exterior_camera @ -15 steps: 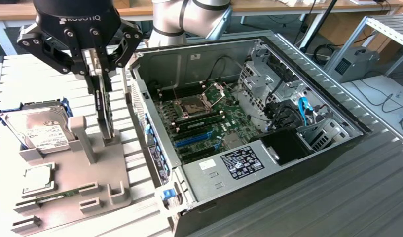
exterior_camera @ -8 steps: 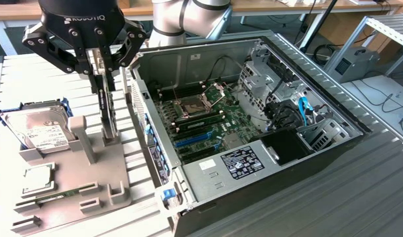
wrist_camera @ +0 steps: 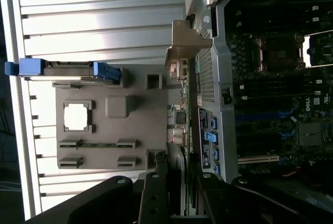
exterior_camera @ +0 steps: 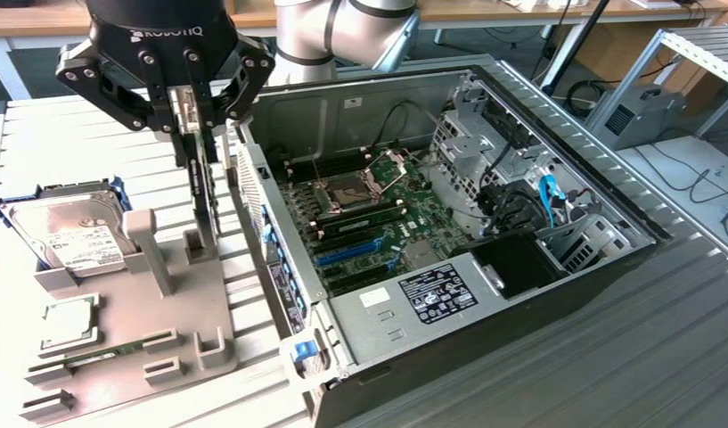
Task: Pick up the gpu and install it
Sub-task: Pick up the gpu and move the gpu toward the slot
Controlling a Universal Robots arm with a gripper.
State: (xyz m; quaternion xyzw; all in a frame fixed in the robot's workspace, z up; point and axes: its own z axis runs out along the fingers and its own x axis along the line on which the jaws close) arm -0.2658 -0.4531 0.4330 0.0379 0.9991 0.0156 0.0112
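My gripper (exterior_camera: 192, 116) is shut on the top edge of the gpu (exterior_camera: 204, 192), a thin black card that hangs on edge, nearly upright. The card's lower end is level with a small post of the grey parts fixture (exterior_camera: 126, 294); I cannot tell whether they touch. It hangs just outside the near wall of the open computer case (exterior_camera: 459, 223). In the wrist view the gpu (wrist_camera: 180, 115) runs edge-on away from my gripper (wrist_camera: 179, 203) and ends in its silver bracket (wrist_camera: 184, 39), between the fixture (wrist_camera: 119, 135) and the case wall.
On the fixture lie a hard drive (exterior_camera: 72, 236) in a blue caddy, a processor chip (exterior_camera: 67, 323) and a green memory stick (exterior_camera: 102, 354). Inside the case, the motherboard (exterior_camera: 376, 223) has blue expansion slots (exterior_camera: 346, 254). Cables and drive cages fill the case's far side.
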